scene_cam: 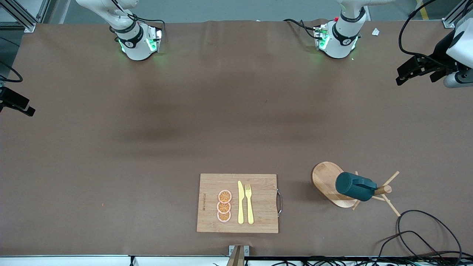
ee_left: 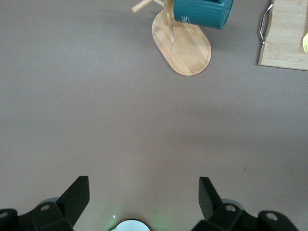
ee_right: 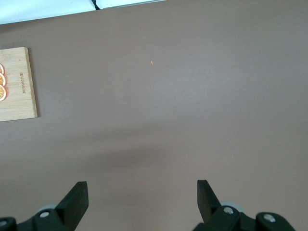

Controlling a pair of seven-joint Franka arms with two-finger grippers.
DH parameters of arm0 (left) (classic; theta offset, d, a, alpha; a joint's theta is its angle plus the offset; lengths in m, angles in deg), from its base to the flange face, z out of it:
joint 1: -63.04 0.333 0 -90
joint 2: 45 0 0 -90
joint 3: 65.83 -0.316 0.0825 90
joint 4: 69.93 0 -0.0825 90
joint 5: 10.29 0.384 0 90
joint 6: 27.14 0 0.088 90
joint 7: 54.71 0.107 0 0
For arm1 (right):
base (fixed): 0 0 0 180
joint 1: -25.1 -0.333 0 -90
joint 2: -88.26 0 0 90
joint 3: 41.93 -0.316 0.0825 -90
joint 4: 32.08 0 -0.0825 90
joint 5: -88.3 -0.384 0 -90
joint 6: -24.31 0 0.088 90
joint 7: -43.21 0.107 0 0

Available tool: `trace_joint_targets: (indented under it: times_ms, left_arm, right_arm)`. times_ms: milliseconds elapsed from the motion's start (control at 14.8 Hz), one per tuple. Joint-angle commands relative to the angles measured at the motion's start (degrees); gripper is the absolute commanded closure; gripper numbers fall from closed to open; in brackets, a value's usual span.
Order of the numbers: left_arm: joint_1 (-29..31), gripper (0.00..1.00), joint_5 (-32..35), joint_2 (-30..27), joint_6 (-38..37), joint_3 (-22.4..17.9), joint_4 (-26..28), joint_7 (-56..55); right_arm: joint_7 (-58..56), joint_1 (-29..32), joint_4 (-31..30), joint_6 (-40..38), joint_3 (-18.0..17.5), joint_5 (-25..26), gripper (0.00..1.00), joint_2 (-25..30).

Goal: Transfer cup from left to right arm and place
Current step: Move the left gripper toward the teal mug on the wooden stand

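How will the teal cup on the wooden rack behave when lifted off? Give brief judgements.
The cup hangs tilted on a peg of the wooden rack, so it probably must slide along the peg first. Its rigid wall should not flex. The slim rack might tip or drag if the cup catches. Both tools, left and right, are open, away from it.

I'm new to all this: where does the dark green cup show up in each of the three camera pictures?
Front view: the cup hangs on the wooden mug stand, toward the left arm's end of the table, beside the cutting board.
Left wrist view: the cup is at the top edge, partly cut off, over the stand.
Right wrist view: not in it.
Shared landmark: the cutting board, in all three views.
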Motion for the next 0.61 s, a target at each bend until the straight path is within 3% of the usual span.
trace_joint_targets:
  times_ms: [0, 542]
  left_arm:
    - [-0.07, 0.00, 1.26, 1.25, -0.50, 0.15, -1.49, 0.31]
    - [0.10, 0.00, 0.83, 8.10, 2.39, -0.02, -6.94, -2.49]
  right_arm:
    - [-0.45, 0.73, 0.62, -0.57, -0.65, 0.16, 0.00, -0.22]
    - [-0.45, 0.82, 0.62, -0.57, -0.56, 0.07, 0.00, -0.22]
